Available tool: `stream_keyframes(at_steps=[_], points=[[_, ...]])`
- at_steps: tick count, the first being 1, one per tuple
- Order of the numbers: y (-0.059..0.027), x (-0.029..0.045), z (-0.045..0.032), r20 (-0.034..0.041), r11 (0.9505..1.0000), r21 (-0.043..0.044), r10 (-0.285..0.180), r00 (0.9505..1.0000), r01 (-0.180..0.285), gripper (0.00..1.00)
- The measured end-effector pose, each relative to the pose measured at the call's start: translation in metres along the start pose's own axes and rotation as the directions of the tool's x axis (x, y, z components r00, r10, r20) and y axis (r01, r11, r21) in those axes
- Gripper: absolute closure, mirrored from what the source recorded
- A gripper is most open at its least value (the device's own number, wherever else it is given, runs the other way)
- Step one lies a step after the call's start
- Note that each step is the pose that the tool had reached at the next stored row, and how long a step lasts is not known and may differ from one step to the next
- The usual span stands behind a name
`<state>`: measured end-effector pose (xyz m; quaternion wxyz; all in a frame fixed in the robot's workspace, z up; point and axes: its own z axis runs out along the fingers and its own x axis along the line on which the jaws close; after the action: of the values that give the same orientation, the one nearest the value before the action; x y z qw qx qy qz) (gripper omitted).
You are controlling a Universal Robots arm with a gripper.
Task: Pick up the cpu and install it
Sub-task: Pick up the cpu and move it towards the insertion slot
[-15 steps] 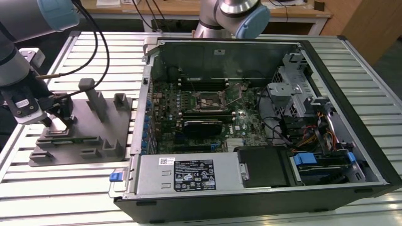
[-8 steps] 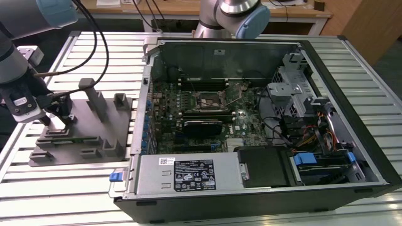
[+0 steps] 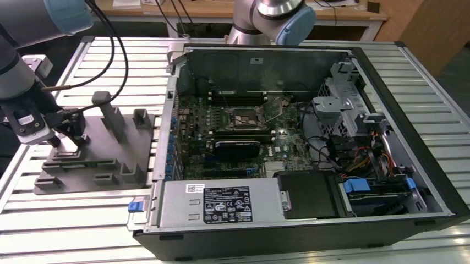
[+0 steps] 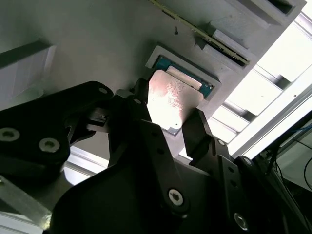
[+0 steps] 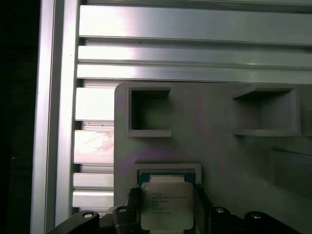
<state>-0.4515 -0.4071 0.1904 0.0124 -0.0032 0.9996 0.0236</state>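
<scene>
The cpu [image 4: 173, 97] is a thin square chip with a pale silver top and a green rim, lying in a shallow square pocket of the grey fixture [image 3: 110, 159]. It also shows in the first wrist view as the cpu [image 5: 165, 207]. My gripper [image 4: 168, 114] is down over that pocket with one black finger [image 4: 141, 109] against each side of the chip, shut on it. In the exterior view my gripper [image 3: 66, 137] is low at the fixture's far end, toward that view's left. The dark socket [image 3: 244, 116] lies on the motherboard inside the open computer case.
The open computer case [image 3: 411, 165] lies on the slatted aluminium table [image 3: 96, 220], to the exterior view's right of the fixture. Upright grey posts [image 3: 114, 118] rise from the fixture close to my gripper. A second arm's base [image 3: 276, 16] stands behind the case.
</scene>
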Motion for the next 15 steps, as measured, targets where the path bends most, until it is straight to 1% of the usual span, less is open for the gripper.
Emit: stream_keyframes(at_steps=[3,4,7,15], points=[[0.0,-0.0001,0.0003,0.0,1.0,0.0,0.0,1.0,0.0,0.47],[0.0,-0.0001,0.0004,0.0001,1.0,-0.0001,0.0,1.0,0.0,0.4],[-0.0001,0.0,0.0007,0.0002,1.0,-0.0001,0.0,1.0,0.0,0.4],[-0.0002,0.0006,0.0044,0.0001,1.0,-0.0001,0.0,1.0,0.0,0.4]])
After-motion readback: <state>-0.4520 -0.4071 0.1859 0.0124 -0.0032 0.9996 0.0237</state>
